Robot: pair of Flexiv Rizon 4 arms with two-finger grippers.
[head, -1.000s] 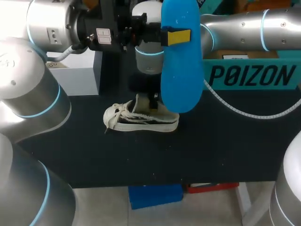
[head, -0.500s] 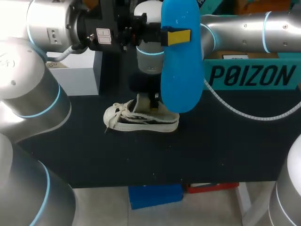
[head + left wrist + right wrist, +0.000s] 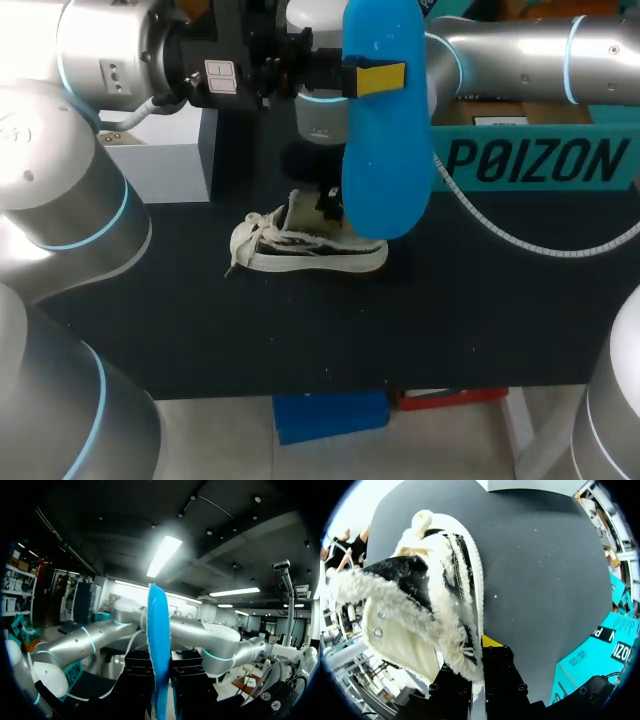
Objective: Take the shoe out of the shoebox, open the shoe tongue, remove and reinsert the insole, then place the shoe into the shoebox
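Your shoe (image 3: 310, 255) is out of the shoebox (image 3: 540, 160) and stands on the tabletop (image 3: 480, 320), with your right tool (image 3: 479, 680) clamped on its collar. The insole (image 3: 385, 150) is out too, pinched upright in your left tool (image 3: 160, 680) above the shoe. Left to do: reinsert it, then box the shoe; the shoebox sits behind the shoe, to its right.
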